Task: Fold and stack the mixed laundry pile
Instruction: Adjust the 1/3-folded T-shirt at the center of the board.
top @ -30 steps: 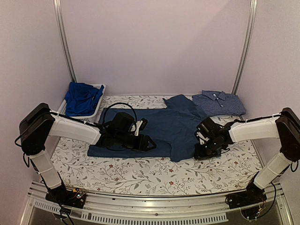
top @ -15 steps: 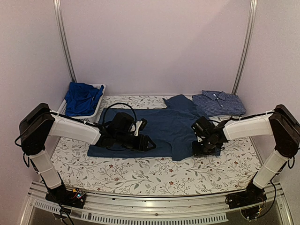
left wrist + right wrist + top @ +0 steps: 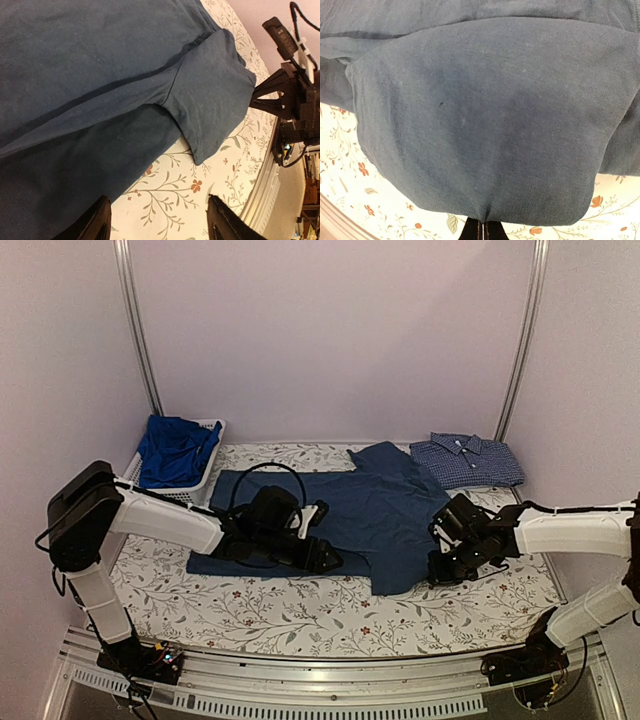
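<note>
- The table (image 3: 330,620) lies bare across the lower middle of the top view, leaving an open lane along the near side.
- The navy T-shirt (image 3: 375,510) covers the centre. The left arm (image 3: 170,520) stretches low over its left part and blocks that side.
- The white basket (image 3: 207,475), holding a royal-blue garment (image 3: 172,450), fills the upper left corner.
- The folded checked shirt (image 3: 465,460) takes the upper right corner, with a narrow bare strip between it and the right arm (image 3: 570,530).
- In the left wrist view, only bare table shows between the spread fingers (image 3: 95,225).
</note>
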Action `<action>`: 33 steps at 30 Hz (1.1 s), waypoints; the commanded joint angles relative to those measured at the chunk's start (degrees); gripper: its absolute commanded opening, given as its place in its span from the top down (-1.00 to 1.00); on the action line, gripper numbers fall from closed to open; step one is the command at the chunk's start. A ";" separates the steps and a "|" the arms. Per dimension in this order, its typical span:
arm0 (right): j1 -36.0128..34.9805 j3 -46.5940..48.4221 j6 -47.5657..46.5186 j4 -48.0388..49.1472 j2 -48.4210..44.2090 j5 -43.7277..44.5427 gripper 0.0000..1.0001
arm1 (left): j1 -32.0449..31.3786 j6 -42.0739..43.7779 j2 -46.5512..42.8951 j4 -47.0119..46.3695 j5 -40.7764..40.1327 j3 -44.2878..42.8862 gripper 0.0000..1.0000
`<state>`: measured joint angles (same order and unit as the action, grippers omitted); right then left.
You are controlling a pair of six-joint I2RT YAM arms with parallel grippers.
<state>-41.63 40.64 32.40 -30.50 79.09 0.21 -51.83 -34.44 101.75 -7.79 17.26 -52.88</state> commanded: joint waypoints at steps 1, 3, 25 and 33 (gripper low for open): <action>-0.42 -1.86 1.08 -3.24 -4.88 -3.47 1.00 | -2.23 2.17 2.67 -0.46 -0.44 -2.47 -0.29; -0.46 -1.69 1.08 -4.15 -6.32 -3.69 1.00 | -3.02 2.75 3.16 -0.88 -0.36 -2.89 -0.29; -0.47 -2.32 3.35 -1.85 -2.10 -6.54 1.00 | -14.55 11.87 13.38 -0.70 -7.39 -11.58 -0.32; -0.47 -1.91 3.30 -2.45 -1.39 -6.19 1.00 | -17.05 14.11 20.64 10.60 -18.64 -20.83 -0.32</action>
<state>-41.67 37.15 35.16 -32.97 77.34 -7.22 -67.11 -22.46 119.13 -4.67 6.92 -69.60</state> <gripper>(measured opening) 0.004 0.676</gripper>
